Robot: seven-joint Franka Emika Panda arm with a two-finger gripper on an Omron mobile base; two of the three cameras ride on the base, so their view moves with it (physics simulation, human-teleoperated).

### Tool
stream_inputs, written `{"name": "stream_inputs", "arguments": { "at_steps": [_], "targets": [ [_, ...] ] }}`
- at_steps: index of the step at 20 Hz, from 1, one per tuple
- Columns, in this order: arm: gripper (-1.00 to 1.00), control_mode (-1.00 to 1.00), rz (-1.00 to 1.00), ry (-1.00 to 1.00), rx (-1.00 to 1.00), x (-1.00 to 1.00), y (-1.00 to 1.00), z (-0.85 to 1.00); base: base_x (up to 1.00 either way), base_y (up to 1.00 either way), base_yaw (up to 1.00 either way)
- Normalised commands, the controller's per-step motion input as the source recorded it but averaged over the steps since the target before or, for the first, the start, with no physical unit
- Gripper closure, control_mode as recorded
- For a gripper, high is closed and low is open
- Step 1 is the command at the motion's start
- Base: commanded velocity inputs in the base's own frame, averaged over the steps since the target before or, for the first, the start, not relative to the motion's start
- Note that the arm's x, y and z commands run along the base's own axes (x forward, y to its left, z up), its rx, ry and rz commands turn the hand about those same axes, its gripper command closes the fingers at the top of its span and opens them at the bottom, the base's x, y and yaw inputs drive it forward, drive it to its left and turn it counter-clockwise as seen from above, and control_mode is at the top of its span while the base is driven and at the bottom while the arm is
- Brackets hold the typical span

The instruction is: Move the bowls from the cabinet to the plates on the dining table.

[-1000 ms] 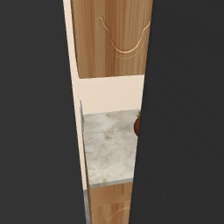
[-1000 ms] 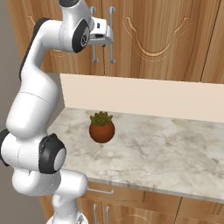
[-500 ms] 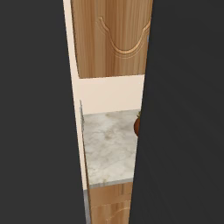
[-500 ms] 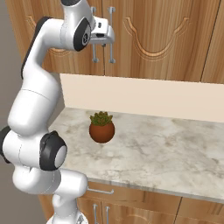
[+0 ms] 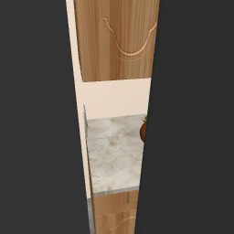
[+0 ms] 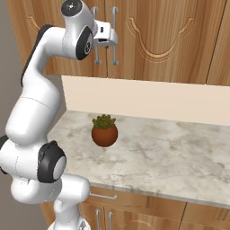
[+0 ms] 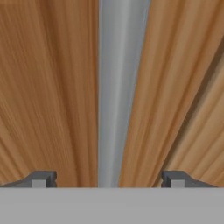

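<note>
The opening of the light-brown wooden wall cabinet (image 6: 148, 40), its door carved with an arch, is judged to be the step in hand. The two-finger claw (image 7: 109, 178) is spread wide, with the long, smooth silver bar handle (image 7: 120, 87) centred between its dark tips. Next, a squeeze on that bar and an outward pull are called for. The bowls are presumably behind the closed, grained door. A round terracotta plant pot (image 6: 104, 134) is set well below the claw on marbled stone.
</note>
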Motion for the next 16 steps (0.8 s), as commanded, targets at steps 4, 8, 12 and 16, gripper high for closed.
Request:
{"name": "stream_inputs", "arguments": {
  "at_steps": [4,8,12,16],
  "targets": [
    [-1.0,-1.0,0.0,-0.11,-0.02,0.64,0.06,-0.34,0.0,0.0,0.0],
    [-1.0,-1.0,0.0,-0.02,0.0,0.22,0.02,-0.08,0.0,0.0,0.0],
    [1.0,-1.0,0.0,0.0,0.0,0.0,0.0,0.0,0.0,0.0,0.0],
    [1.0,-1.0,0.0,0.0,0.0,0.0,0.0,0.0,0.0,0.0,0.0]
  ]
}}
